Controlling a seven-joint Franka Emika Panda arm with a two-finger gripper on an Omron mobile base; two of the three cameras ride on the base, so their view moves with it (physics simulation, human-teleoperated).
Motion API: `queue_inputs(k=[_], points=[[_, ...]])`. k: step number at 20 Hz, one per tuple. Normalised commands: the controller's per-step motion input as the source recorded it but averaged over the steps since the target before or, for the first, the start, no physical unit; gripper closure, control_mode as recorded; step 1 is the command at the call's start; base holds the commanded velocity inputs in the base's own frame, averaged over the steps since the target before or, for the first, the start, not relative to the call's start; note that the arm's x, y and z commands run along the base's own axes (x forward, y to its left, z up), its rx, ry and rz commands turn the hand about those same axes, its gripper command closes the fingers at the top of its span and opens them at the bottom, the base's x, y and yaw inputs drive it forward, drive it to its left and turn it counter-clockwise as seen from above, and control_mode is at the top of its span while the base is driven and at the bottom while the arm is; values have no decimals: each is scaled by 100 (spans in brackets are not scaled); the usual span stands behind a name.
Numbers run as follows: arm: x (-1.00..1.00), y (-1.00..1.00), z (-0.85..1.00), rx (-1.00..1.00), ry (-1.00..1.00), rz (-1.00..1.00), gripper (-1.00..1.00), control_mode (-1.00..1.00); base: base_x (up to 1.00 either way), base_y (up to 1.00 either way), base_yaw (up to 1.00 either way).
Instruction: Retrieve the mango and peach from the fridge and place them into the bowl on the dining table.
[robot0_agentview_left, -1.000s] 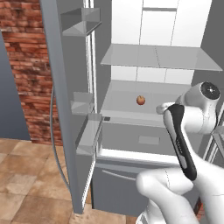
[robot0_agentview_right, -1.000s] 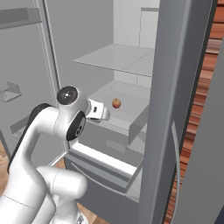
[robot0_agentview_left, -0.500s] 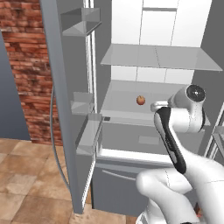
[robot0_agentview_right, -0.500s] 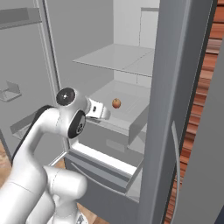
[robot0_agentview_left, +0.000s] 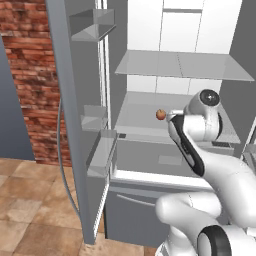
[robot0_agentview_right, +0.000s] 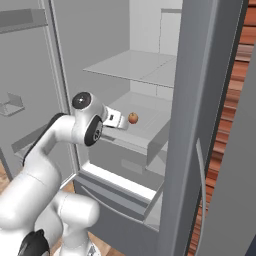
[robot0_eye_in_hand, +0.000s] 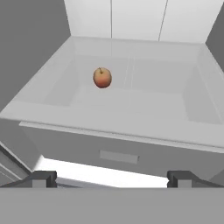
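The fridge is seen with both doors swung open, its white inside and glass shelves exposed. The gripper is held in front of the open compartment, level with the lower shelf, and its jaws are spread wide with nothing between them. Its two dark fingertips are seen apart at the bottom of the hand view. The peach is set on the white shelf ahead of the jaws and a little toward their left fingertip, well apart from them and untouched. It is seen upright, orange-pink, with a small stem on top. In the base views the peach is found just beyond the hand, on the same shelf.
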Motion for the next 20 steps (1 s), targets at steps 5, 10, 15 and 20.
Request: queue_inputs(k=[5, 10, 15, 20], points=[[32, 0, -15, 1, 3, 0, -100, -100, 0, 0, 0], [25, 0, -31, 0, 0, 0, -100, -100, 0, 0, 0], [28, 0, -29, 0, 0, 0, -100, -100, 0, 0, 0], [22, 0, -3, 0, 0, 0, -100, -100, 0, 0, 0]])
